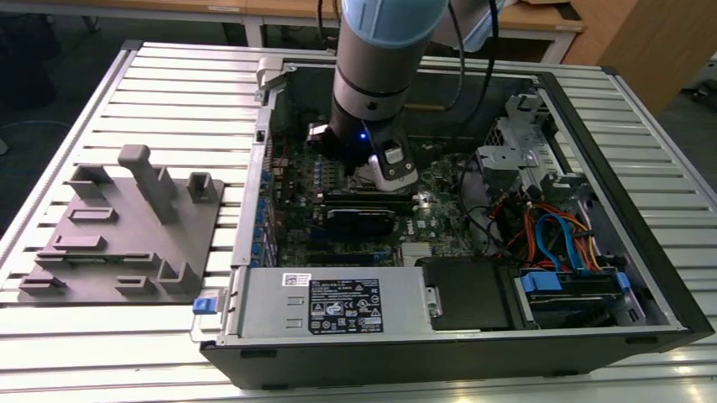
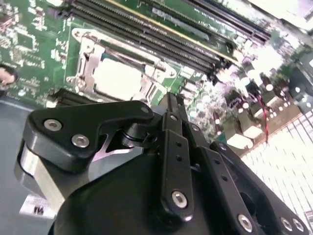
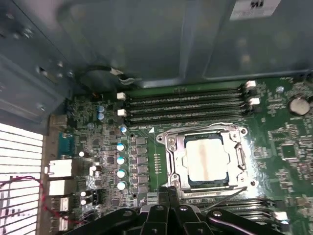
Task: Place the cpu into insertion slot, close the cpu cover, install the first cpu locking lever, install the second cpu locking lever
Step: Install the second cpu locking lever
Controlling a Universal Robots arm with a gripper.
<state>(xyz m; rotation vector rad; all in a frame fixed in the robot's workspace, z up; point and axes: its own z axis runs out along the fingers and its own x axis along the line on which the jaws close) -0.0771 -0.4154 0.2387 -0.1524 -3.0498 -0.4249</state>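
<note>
The cpu (image 3: 205, 159) (image 2: 116, 78) lies flat in the insertion slot on the green motherboard (image 3: 146, 161); the chip and frame hide the slot itself. The silvery cpu cover (image 3: 172, 147) (image 2: 85, 61) lies down around the chip as a frame. A thin metal lever (image 3: 220, 197) runs along the socket side nearest my fingers. My gripper (image 3: 169, 192) (image 2: 170, 98) (image 1: 387, 186) hangs just above the board beside the socket. Its fingers are shut with nothing between them and touch neither the chip nor the cover.
Long black memory slots (image 3: 186, 105) run along the far side of the socket. The open case holds a power supply (image 1: 325, 302) and a drive cage with blue and orange cables (image 1: 560, 243). A grey fixture plate (image 1: 117, 235) lies on the slatted table at the exterior view's left.
</note>
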